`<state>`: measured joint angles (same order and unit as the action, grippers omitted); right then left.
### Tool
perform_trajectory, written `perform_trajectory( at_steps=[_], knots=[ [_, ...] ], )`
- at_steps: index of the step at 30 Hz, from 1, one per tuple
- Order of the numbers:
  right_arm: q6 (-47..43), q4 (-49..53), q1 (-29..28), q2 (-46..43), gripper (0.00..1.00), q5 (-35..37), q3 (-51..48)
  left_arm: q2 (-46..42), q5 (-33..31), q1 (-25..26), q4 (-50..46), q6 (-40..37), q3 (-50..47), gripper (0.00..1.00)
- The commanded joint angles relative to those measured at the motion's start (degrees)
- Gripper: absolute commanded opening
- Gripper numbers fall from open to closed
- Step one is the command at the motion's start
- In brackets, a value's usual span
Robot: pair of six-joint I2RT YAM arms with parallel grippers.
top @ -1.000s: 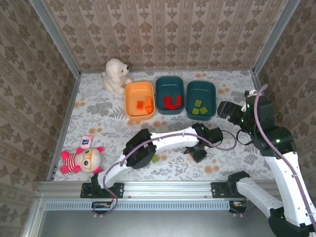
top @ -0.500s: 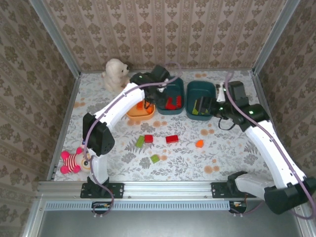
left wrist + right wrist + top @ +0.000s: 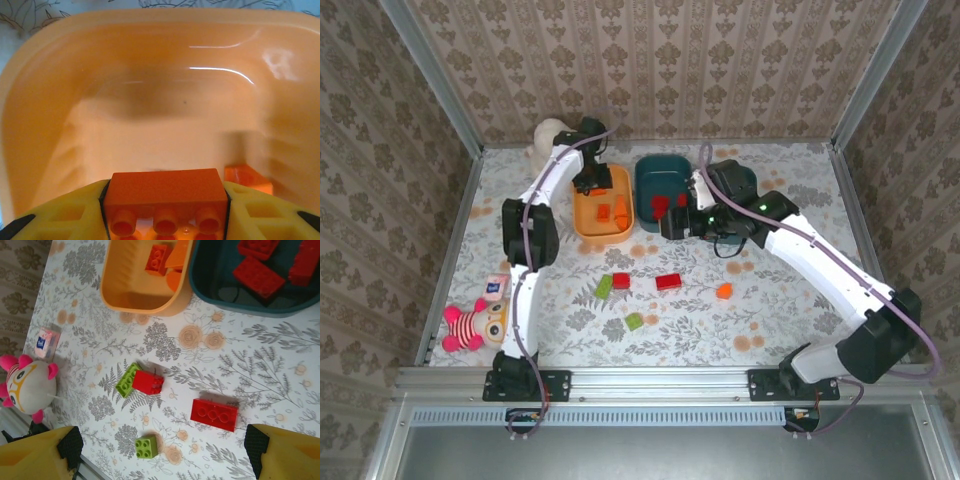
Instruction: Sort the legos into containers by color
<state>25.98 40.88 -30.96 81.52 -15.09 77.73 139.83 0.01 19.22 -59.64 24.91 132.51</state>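
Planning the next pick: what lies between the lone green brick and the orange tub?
In the right wrist view, a green brick and a small red brick, touching each other, lie between the lone green brick and the orange tub.

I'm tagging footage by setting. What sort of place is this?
Likely a staged robot test cell, not a home: wallpapered panels box in a floral-covered table, with left arm and right arm bolted to a metal rail at its near edge.
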Motion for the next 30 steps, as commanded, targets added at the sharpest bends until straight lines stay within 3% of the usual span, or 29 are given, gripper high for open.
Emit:
perform_trajectory(
  at_steps=[1,6,10,19,23,30],
  knots=[
    [-1.52,-0.28,-0.42,1.19,0.87,-1.69,1.74,1.85,3.86,-0.24,-1.74,2.39,3.10,0.46],
    [-1.13,-0.49,-0.42,1.84,0.87,-1.94,1.37,3.03,5.51,-0.15,-1.51,2.86,2.73,0.51],
    [-2.56,0.33,-1.31,2.99,0.87,-1.83,1.49,2.59,5.97,0.18,-1.88,3.41,1.33,0.62],
    [-12.71,7.00,-12.59,7.80,0.85,6.82,1.62,-5.97,4.75,0.86,-0.67,4.21,-3.12,0.70],
    [-13.76,8.52,-19.41,11.23,0.84,8.56,1.08,-15.92,3.11,0.99,2.40,5.96,-10.33,0.71],
    [-10.03,12.32,-27.82,21.25,0.83,7.22,3.94,-42.11,0.62,0.16,12.22,10.62,-39.73,0.77]
  ],
)
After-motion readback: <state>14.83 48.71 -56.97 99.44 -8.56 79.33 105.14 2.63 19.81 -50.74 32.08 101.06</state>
